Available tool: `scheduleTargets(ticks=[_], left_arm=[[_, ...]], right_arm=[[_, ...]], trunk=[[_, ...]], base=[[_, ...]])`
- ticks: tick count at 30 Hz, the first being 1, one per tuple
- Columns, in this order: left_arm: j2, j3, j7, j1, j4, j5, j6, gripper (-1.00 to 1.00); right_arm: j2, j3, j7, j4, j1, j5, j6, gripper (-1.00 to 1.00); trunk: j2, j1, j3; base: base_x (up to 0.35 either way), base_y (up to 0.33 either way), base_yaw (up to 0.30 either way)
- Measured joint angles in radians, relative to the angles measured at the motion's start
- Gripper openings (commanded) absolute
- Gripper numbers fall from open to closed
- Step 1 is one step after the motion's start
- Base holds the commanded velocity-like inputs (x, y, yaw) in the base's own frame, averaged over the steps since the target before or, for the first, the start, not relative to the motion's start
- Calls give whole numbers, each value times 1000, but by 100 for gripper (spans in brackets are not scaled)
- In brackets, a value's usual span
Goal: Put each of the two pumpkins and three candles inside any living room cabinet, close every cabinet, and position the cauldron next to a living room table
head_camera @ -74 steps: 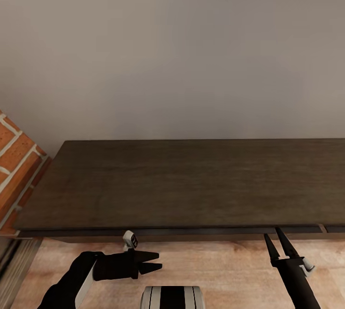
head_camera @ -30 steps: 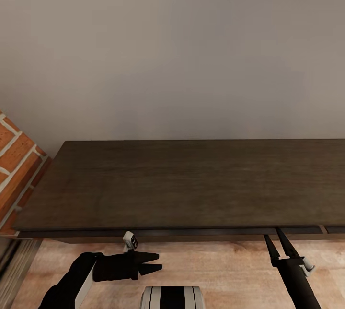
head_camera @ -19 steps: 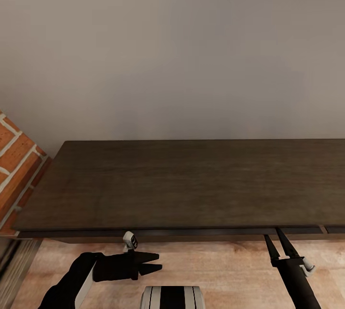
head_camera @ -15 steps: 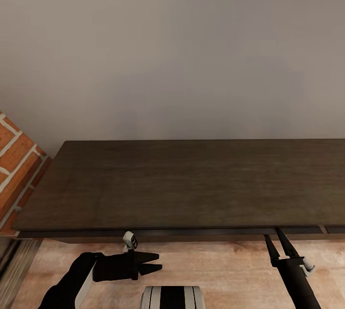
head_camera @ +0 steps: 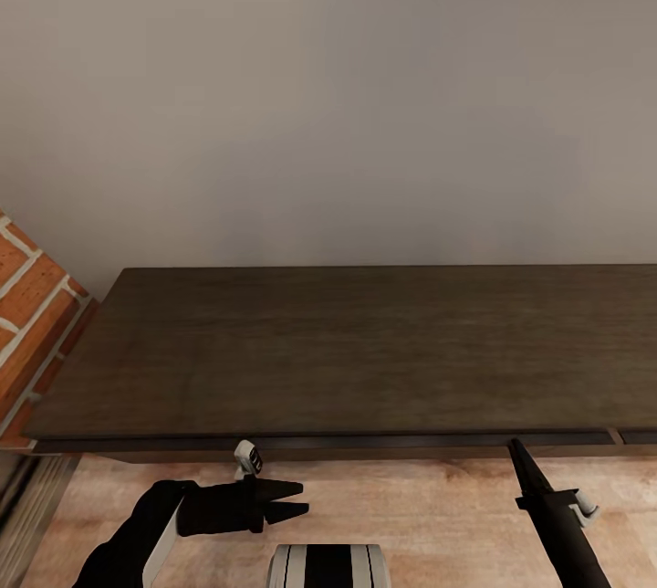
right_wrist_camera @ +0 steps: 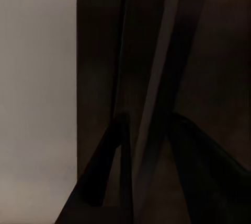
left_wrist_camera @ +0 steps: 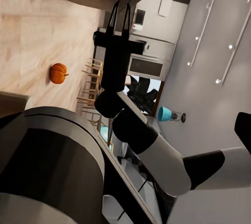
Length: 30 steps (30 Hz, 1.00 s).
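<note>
Cabinet (head_camera: 347, 351), long and dark brown, runs along the grey wall (head_camera: 328, 95) with its front drawn in flush. The right gripper (head_camera: 517, 453), fingers parted, touches the front edge near the right; the left gripper (head_camera: 297, 497) hovers slightly parted over the wooden floor (head_camera: 429, 515). One pumpkin (left_wrist_camera: 59, 72) sits well apart on the floor.

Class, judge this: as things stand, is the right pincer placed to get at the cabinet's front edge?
Probably yes: the right pincer already points at the cabinet front edge, with nothing between them.
</note>
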Motion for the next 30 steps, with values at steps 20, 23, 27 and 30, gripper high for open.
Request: scheduleTargets(ticks=[20,23,27,30], left_arm=[[0,1,0,0,0,-1,0,100],[0,0,0,0,0,-1,0,100],[0,0,0,0,0,-1,0,100],[0,0,0,0,0,-1,0,100]], right_arm=[[0,0,-34,0,0,-1,2,-100],[0,0,-34,0,0,-1,2,-100],[0,0,-36,0,0,-3,5,-100],[0,0,-36,0,0,-4,5,-100]], trunk=[[0,0,0],[0,0,0],[0,0,0],[0,0,0]], base=[[0,0,0],[0,0,0],[0,0,0],[0,0,0]])
